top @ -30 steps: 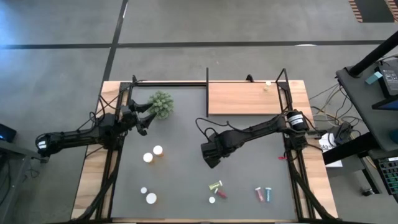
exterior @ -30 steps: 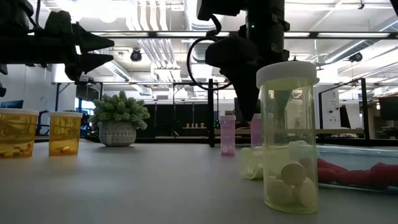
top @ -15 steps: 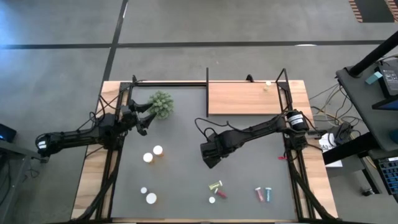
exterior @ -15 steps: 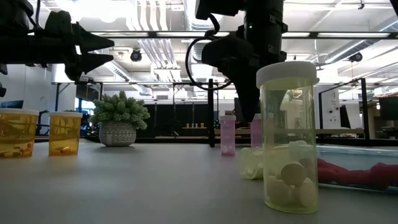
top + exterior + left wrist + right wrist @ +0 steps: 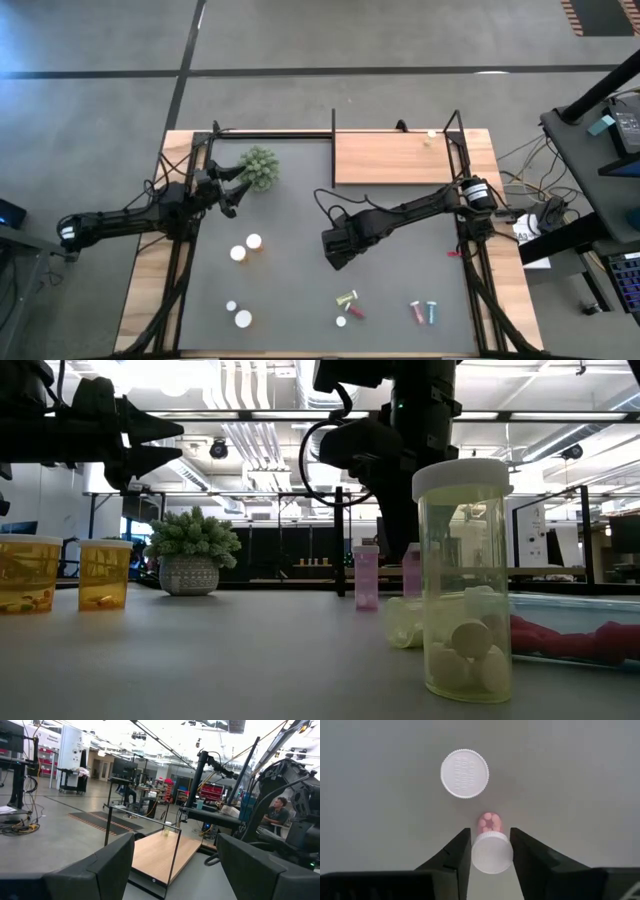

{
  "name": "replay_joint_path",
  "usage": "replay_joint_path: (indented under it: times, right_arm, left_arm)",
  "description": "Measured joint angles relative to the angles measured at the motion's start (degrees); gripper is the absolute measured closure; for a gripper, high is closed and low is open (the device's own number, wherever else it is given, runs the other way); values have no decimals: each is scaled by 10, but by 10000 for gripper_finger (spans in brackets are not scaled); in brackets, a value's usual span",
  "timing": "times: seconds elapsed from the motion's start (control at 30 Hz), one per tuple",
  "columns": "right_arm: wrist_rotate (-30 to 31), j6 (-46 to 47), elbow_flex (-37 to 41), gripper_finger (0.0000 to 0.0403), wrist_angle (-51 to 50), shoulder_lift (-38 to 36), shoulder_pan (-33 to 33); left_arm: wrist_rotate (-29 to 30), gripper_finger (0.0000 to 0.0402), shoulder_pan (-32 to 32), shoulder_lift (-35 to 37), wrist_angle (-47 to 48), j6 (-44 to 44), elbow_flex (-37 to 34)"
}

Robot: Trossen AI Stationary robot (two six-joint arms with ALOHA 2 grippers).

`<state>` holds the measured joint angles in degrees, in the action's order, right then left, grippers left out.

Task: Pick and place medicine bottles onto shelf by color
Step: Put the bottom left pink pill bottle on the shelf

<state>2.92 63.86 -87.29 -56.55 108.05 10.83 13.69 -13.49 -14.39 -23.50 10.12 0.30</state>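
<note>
Two pink medicine bottles with white caps stand upright near the table's middle. One (image 5: pixel 464 773) is free; the other (image 5: pixel 491 851) sits between the fingers of my right gripper (image 5: pixel 490 832), which points steeply down and is shut on it. In the low view the free one (image 5: pixel 367 575) shows beside the held one (image 5: pixel 411 568). In the high view my right gripper (image 5: pixel 340 252) hides both. My left gripper (image 5: pixel 170 865) is open and holds nothing, raised beside the plant at the table's left (image 5: pixel 232 200). The shelf (image 5: pixel 395 158) lies at the far right. My right gripper pinches the pink bottle by its white cap (image 5: pixel 475 852), one finger on each side of the cap's rim. The fingers come from above, pointing steeply down. The bottle stands upright; in the low view the yellow-green bottle in front hides its base.
Two orange bottles (image 5: pixel 245 247) stand left of the middle, with small white-capped ones (image 5: pixel 240 316) nearer. Yellow-green (image 5: pixel 347 297), red (image 5: pixel 355 313), pink (image 5: pixel 415 311) and blue (image 5: pixel 432 312) vials lie near the front edge. A green plant ball (image 5: pixel 259 167) sits at far left.
</note>
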Motion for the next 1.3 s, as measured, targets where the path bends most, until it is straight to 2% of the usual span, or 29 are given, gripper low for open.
replay_joint_path:
  times: [0.33, 0.53, 0.7, 0.9, 1.07, 1.3]
  right_arm:
    - [-1, 37, -4, 280, -11, -4, -6]
    - [4, 47, -5, 290, -58, -45, -33]
    - [67, 45, -5, 287, -112, -95, -73]
    - [132, 4, -5, 285, -161, -156, -157]
    - [136, 0, 3, 285, -178, -187, -267]
    - [132, 7, 22, 285, -179, -189, -390]
  left_arm:
    - [0, 134, 0, 0, 0, 0, 0]
    - [0, 134, 0, 0, 0, 0, 0]
    - [0, 134, 0, 0, 0, 0, 0]
    - [0, 134, 0, 0, 0, 0, 0]
    - [0, 134, 0, 0, 0, 0, 0]
    - [0, 134, 0, 0, 0, 0, 0]
